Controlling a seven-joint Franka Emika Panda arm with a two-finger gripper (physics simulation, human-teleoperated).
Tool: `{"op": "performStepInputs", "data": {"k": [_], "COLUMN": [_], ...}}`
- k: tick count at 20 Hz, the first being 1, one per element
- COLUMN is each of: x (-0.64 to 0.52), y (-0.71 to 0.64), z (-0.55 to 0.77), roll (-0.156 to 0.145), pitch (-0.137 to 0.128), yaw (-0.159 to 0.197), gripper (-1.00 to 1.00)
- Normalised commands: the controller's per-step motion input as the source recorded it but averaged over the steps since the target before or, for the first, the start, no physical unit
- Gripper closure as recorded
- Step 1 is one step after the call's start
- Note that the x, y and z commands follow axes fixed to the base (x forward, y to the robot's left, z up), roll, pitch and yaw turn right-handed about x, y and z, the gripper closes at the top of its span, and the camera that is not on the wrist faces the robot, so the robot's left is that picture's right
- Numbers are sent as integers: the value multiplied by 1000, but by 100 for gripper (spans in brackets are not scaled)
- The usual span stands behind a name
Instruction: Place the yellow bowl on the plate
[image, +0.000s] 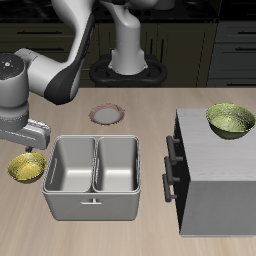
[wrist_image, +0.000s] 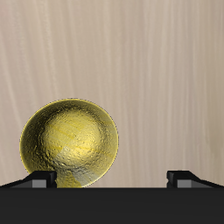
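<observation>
Small shiny yellow-olive bowl (image: 26, 169) resting on wooden table (image: 120, 235), near left side of view, beside grey two-compartment metal caddy (image: 94, 176). Two-finger gripper (image: 30, 140) hovering just above bowl, fingers (wrist_image: 39, 178) spread wide, gripping nothing. Small pink-rimmed plate (image: 107, 115) farther back, well apart. Larger yellow-green bowl (image: 231, 121) atop grey cabinet (image: 215, 180).

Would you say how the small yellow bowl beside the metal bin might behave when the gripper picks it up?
The yellow bowl looks glossy, so its rim may slip between the fingers. It seems rigid, unlikely to flex. Its rounded walls suggest it could rock or tilt if pinched at one side.
</observation>
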Motion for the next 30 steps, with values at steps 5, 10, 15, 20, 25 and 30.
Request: {"op": "performStepInputs", "data": {"k": [5,10,15,20,25,30], "x": [-101,-98,-43,92,75,-48], "y": [-155,-165,-59,160,76,96], "z": [-185,-282,-372,-334,-534,-184], "roll": [-29,-36,-14,36,11,20], "pitch": [8,31,41,37,73,10], "yaw": [-10,-13,-42,-1,-28,-17], "gripper": [-100,-100,-100,-100,-100,100]}}
